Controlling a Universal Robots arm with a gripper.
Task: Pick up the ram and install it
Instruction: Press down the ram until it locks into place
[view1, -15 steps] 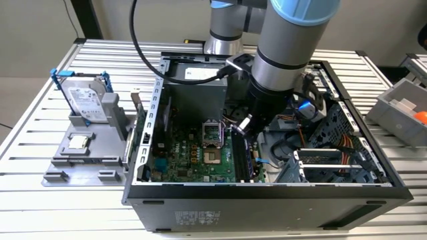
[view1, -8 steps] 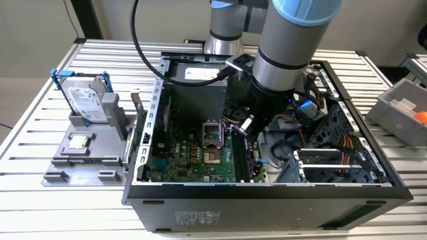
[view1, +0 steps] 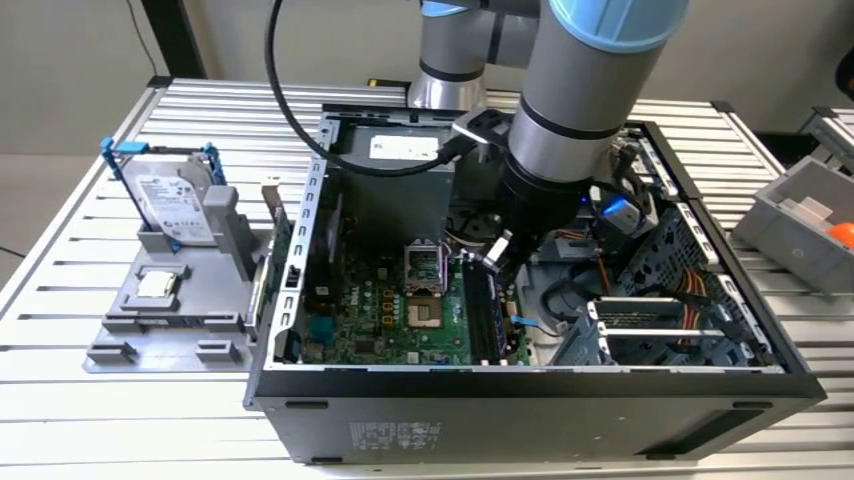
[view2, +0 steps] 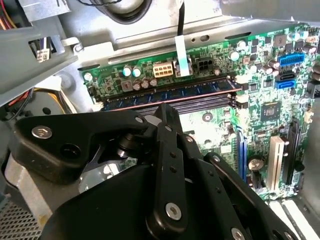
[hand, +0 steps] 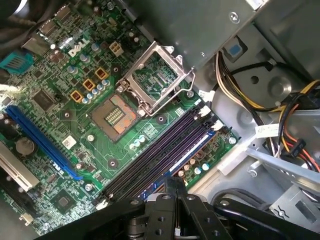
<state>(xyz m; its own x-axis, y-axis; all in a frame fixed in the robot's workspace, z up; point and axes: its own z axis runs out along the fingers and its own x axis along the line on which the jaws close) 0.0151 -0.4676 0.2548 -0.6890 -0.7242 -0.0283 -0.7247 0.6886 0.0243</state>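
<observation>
Open computer case stands on the slatted table, its near wall a tall black edge toward the exterior view's camera. Inside, the motherboard lies flat on the case floor. The black memory slots run along the board's edge beside the drive cage; room between that cage and the slots is narrow. The ram sits in the slot nearest the board's edge, long edge up, lying level along the slot. The gripper hangs directly above the slots, near the processor socket. In both wrist views its black linkages meet over the slots with no stick between them; whether the jaws are fully closed I cannot tell. Beyond, outside the case, a hard drive stands upright in a grey fixture.
</observation>
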